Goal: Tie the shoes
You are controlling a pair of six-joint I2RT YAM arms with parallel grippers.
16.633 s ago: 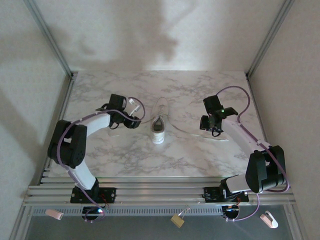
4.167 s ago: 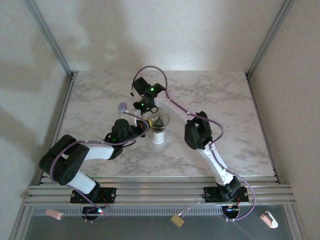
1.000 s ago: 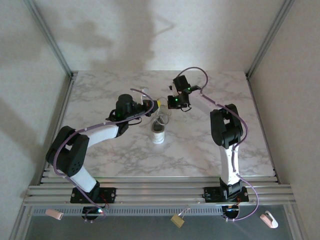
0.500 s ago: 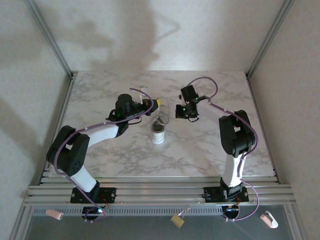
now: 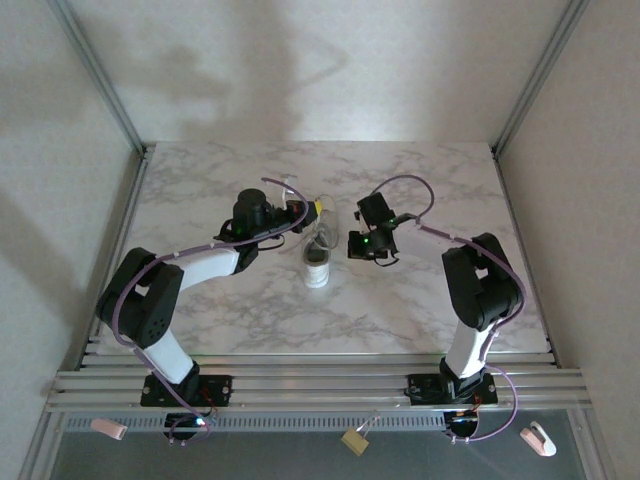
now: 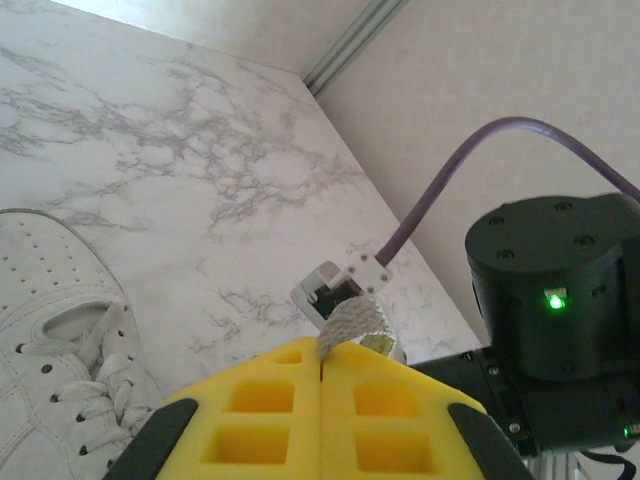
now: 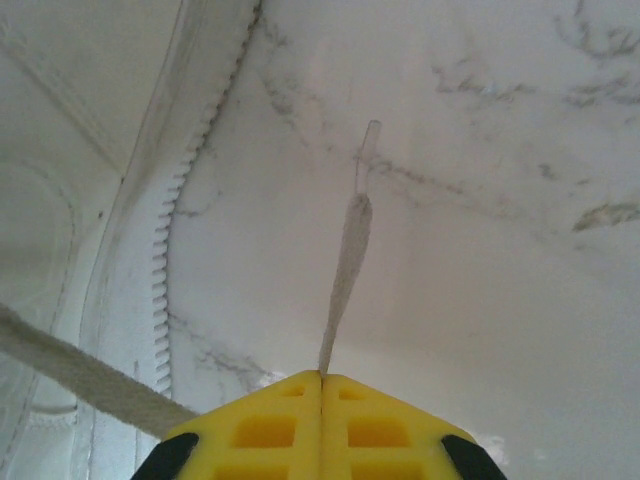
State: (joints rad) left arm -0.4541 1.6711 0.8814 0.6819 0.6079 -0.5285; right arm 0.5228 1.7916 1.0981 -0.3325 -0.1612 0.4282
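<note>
The white shoe (image 5: pixel 318 252) lies mid-table with its heel toward me and its laces drawn out to both sides. My left gripper (image 5: pixel 311 208) hovers over the left of its toe; in the left wrist view its yellow fingers (image 6: pixel 322 352) are shut on a folded bit of lace (image 6: pixel 357 322), with the shoe (image 6: pixel 50 330) below at the left. My right gripper (image 5: pixel 352 245) sits just right of the shoe. It (image 7: pixel 321 375) is shut on the other lace (image 7: pixel 345 265), whose clear tip (image 7: pixel 368 138) hangs free beyond the fingers. The shoe's sole edge (image 7: pixel 165 240) runs along the left.
The marble table (image 5: pixel 420 300) is bounded by metal posts at the back corners and a rail at the near edge. The right arm's black wrist (image 6: pixel 555 300) is close beside the left fingers. Another stretch of lace (image 7: pixel 80 375) crosses the right wrist view's lower left.
My right gripper has come in from farther right of the shoe and shut on the lace. The left gripper has risen and turned.
</note>
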